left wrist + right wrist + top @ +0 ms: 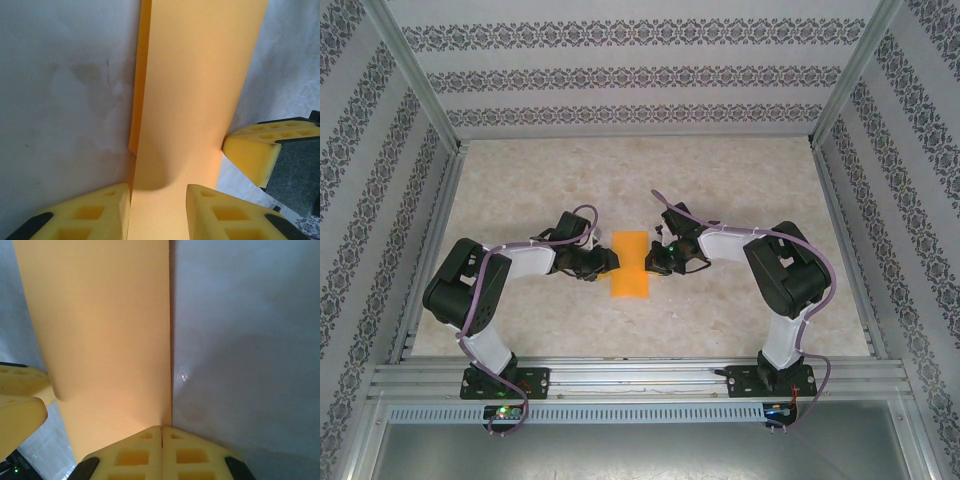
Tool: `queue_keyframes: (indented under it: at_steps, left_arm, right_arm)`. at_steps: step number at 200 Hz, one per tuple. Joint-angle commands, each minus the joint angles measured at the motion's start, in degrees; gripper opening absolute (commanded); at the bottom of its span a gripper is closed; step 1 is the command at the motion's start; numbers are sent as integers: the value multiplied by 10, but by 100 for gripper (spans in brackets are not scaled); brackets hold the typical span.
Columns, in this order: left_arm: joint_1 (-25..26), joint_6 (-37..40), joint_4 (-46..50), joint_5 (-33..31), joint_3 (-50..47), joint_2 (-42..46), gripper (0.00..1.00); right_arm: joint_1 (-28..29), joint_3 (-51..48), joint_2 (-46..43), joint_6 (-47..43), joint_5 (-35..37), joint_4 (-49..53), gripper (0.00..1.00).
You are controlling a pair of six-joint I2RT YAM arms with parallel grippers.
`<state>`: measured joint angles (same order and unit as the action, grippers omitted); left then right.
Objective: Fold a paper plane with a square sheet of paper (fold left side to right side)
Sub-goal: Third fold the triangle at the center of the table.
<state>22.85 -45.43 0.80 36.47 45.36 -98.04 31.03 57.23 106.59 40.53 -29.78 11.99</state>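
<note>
Orange sheet of paper (631, 268), lying as an upright rectangle near the centre of the tabletop (740, 190). The left end effector (608, 262) meets its left edge with fingers apart, and the sheet fills the gap. The right end effector (655, 262) is at the right edge, fingers pressed together. Whether they pinch the paper cannot be made out. Both wrist views crop the sheet's ends.
</note>
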Motion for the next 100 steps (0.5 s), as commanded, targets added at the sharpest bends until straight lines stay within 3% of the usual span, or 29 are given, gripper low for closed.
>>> queue_keyframes:
  at_steps: [1, 100]
  left_arm:
    - [-5, 3, -1, 11, 10, -6, 35]
    - [-6, -1, -31, 19, 28, -17, 38]
  right_arm:
    - [6, -3, 16, -10, 25, 36, 0]
    - [6, -2, 17, -12, 26, 37, 0]
